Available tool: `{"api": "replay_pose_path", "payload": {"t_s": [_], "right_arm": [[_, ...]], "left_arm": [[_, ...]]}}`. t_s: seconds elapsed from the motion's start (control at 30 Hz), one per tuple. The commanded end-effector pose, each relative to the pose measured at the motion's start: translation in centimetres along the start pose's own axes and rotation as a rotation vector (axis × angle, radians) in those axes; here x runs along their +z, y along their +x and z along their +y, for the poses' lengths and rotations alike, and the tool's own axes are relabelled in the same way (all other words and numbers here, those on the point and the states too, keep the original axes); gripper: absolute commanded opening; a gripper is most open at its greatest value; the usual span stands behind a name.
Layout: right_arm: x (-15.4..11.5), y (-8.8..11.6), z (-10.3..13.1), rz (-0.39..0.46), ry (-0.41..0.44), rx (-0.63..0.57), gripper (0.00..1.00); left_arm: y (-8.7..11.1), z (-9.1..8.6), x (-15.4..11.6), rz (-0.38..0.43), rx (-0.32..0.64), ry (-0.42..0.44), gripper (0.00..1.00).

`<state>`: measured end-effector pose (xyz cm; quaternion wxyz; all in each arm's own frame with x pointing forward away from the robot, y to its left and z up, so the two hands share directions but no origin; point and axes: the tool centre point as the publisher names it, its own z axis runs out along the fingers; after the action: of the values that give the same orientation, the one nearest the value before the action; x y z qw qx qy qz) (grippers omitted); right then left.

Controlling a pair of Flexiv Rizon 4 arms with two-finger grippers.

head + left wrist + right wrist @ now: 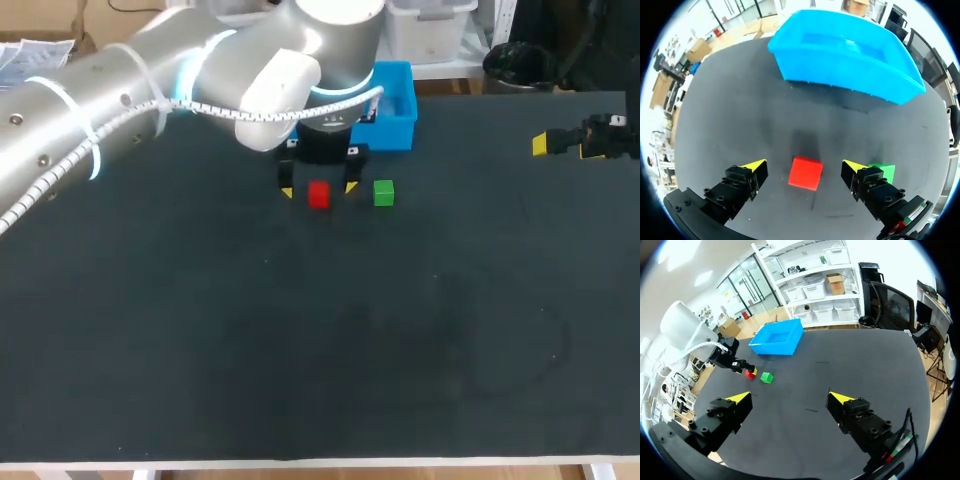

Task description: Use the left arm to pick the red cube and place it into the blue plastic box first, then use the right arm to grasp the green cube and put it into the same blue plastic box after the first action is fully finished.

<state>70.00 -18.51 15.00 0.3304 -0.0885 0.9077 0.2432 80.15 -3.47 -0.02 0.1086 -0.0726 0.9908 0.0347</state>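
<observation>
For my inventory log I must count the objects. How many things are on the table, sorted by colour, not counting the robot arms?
Red: 1, the red cube
Green: 1, the green cube
Blue: 1, the blue plastic box
Total: 3

The right gripper holds its fingers wide apart above the black table. Ahead, toward eleven o'clock, lies the green cube; just beside it, at its nine o'clock, the red cube sits at the left gripper. The blue box stands beyond them.
</observation>
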Motion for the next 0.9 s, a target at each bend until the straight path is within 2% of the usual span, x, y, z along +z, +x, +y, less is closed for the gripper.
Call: {"api": "replay_pose_path", "payload": {"t_s": [0.03,0.1,0.2,0.23,0.27,0.37,0.67,0.7,0.8,0.87,0.9], "right_arm": [[0.0,0.0,0.0,0.0,0.0,0.0,1.0],[0.0,0.0,0.0,0.0,0.0,0.0,1.0],[0.0,0.0,0.0,0.0,0.0,0.0,1.0],[0.0,0.0,0.0,0.0,0.0,0.0,1.0],[0.0,0.0,0.0,0.0,0.0,0.0,1.0],[0.0,0.0,0.0,0.0,0.0,0.0,1.0],[0.0,0.0,0.0,0.0,0.0,0.0,1.0],[0.0,0.0,0.0,0.0,0.0,0.0,1.0],[0.0,0.0,0.0,0.0,0.0,0.0,1.0],[0.0,0.0,0.0,0.0,0.0,0.0,1.0],[0.0,0.0,0.0,0.0,0.0,0.0,1.0]], "left_arm": [[-1.0,-0.2,0.4,0.019,0.002,0.0,0.95],[-1.1,-0.2,0.4,0.023,0.003,0.004,0.92],[-1.2,-0.2,0.5,0.03,0.011,0.007,0.69],[-1.2,-0.2,0.6,0.034,0.015,0.01,0.66],[-1.2,-0.2,0.6,0.035,0.019,0.011,0.58],[-1.2,-0.2,0.8,0.043,0.032,0.01,0.49],[-0.5,0.2,1.4,0.055,0.047,-0.002,0.45],[-0.5,0.2,1.4,0.056,0.048,-0.002,0.42],[-0.3,0.1,1.4,0.058,0.051,-0.002,0.27],[-0.2,0.1,1.3,0.056,0.052,-0.001,0.0],[-0.2,0.1,1.3,0.055,0.052,0.0,0.0]]}}
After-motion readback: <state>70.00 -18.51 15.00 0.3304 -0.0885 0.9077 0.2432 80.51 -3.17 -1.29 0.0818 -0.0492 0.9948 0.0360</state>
